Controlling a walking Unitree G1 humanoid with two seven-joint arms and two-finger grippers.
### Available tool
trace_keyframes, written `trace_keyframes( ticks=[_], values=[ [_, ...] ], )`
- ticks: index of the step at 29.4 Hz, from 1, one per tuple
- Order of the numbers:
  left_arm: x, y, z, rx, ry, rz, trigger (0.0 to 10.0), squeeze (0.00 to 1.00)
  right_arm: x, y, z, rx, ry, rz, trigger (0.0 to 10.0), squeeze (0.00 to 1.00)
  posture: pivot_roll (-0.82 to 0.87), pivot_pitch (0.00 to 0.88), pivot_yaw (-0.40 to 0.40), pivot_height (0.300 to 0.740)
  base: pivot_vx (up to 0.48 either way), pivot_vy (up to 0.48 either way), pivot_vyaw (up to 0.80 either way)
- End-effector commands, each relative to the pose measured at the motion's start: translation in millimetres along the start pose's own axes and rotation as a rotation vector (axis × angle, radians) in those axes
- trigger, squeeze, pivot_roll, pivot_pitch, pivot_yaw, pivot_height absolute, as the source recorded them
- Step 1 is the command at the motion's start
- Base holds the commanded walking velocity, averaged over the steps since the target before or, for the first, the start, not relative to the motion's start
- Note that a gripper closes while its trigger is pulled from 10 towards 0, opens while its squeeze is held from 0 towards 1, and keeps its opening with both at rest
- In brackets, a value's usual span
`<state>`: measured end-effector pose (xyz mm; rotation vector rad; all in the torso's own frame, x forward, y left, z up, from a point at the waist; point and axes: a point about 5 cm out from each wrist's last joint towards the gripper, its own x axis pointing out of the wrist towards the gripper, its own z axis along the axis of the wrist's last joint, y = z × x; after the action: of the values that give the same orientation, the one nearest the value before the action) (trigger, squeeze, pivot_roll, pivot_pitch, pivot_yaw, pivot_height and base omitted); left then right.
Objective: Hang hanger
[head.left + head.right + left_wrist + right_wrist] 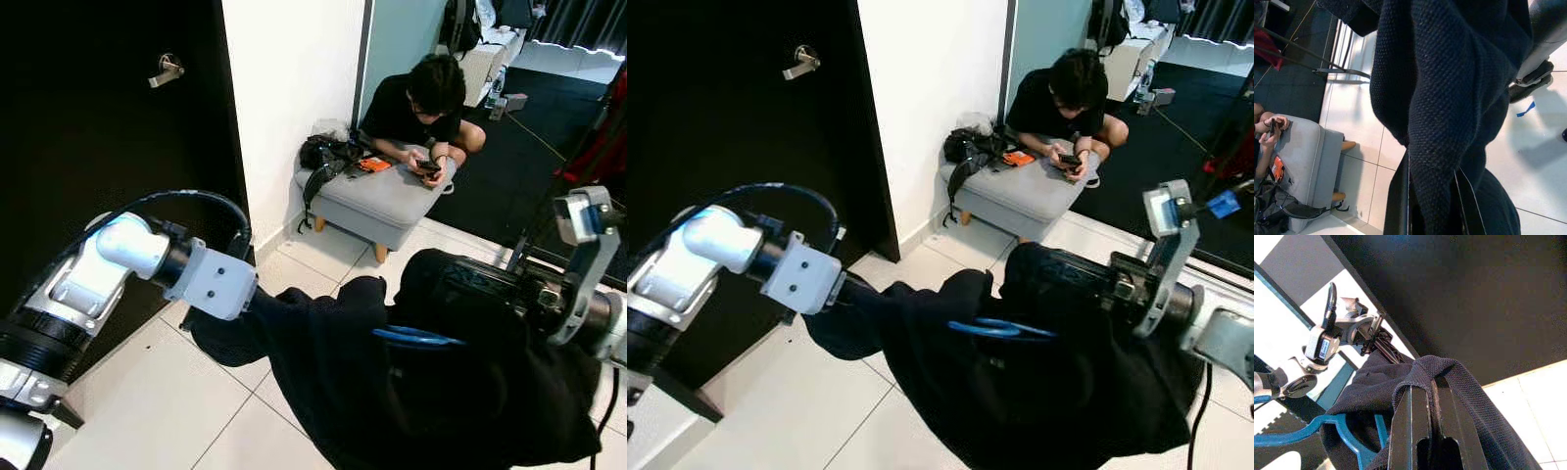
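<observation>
Over tiles (176,411), hanger (416,339) between grippers

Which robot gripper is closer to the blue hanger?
The right. The right gripper grips the black garment right beside the blue hanger. The left gripper holds the garment's far end, away from the hanger.

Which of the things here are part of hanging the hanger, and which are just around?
Job:
- blue hanger
- dark knit garment draped over it
- left end effector, closed on the garment
- right end effector, closed on the garment

Just around:
- grey footstool
- person sitting behind it
- black bag and orange item on the footstool
- black door
</observation>
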<state>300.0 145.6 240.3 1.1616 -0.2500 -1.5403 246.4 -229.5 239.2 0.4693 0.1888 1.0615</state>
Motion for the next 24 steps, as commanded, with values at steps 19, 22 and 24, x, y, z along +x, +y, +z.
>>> trace_keyframes(
  ticks=[19, 22, 24],
  values=[
    [-4.5, 5.1, 17.7, -0.069, -0.156, 0.090, 10.0, 0.00, -8.3, -47.9, -10.6, -0.104, 0.002, -0.388, 10.0, 1.00, 0.05, 0.037, 0.012, 0.740, 0.000, 0.000, 0.00],
    [-5.8, 2.8, 17.5, -0.095, -0.170, 0.085, 10.0, 0.00, -20.8, -59.8, -4.5, -0.109, -0.019, -0.498, 10.0, 1.00, 0.05, 0.040, 0.012, 0.740, 0.000, 0.000, 0.00],
    [-6.7, 0.2, 17.6, -0.128, -0.191, 0.081, 10.0, 0.00, -36.1, -71.0, 2.2, -0.111, -0.041, -0.612, 10.0, 1.00, 0.05, 0.040, 0.012, 0.740, 0.000, 0.000, 0.00]
  ],
)
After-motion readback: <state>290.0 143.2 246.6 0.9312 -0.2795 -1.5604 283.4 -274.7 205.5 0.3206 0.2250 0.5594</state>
